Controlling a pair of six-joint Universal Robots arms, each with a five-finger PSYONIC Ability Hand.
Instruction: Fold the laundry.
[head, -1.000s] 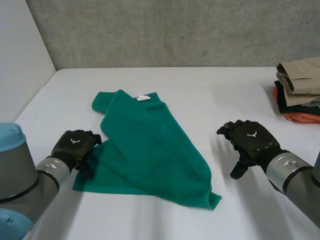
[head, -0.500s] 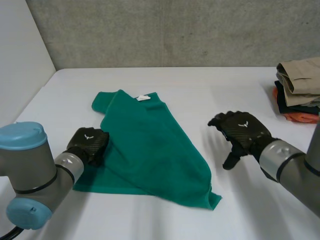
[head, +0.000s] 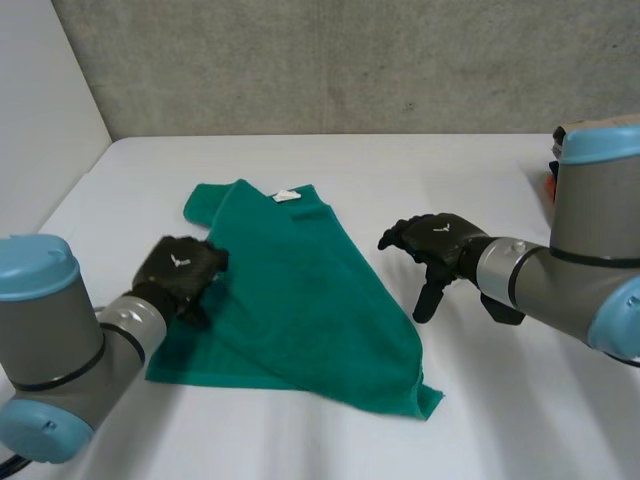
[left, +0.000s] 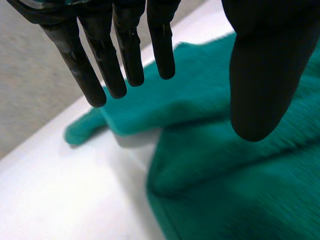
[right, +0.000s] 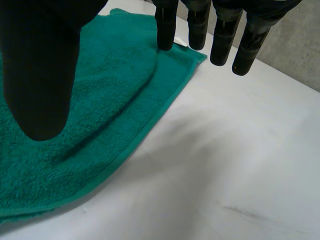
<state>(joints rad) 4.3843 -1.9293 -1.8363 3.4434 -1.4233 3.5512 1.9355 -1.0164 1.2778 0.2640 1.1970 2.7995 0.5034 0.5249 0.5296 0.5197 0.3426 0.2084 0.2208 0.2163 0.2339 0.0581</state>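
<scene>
A green towel (head: 300, 300) lies loosely folded on the white table (head: 480, 410), with a small white label (head: 286, 196) near its far end. My left hand (head: 178, 272) is at the towel's left edge, where an upper layer overlaps a lower one. In the left wrist view its fingers (left: 127, 55) hang straight and apart from the thumb, open above the towel (left: 225, 190). My right hand (head: 438, 243) hovers open just right of the towel's long right edge. In the right wrist view its thumb (right: 40, 75) is over the towel (right: 75, 130) and its fingers are above the hem.
A sliver of a pile of folded clothes (head: 549, 184) shows at the far right, behind my right arm (head: 590, 250). A grey wall closes the back and a white wall the left side. Bare table (right: 240, 165) lies right of the towel.
My left hand has moved right onto the towel's left edge. My right hand has swung left toward the towel's right edge, and its arm now covers most of the clothes pile.
</scene>
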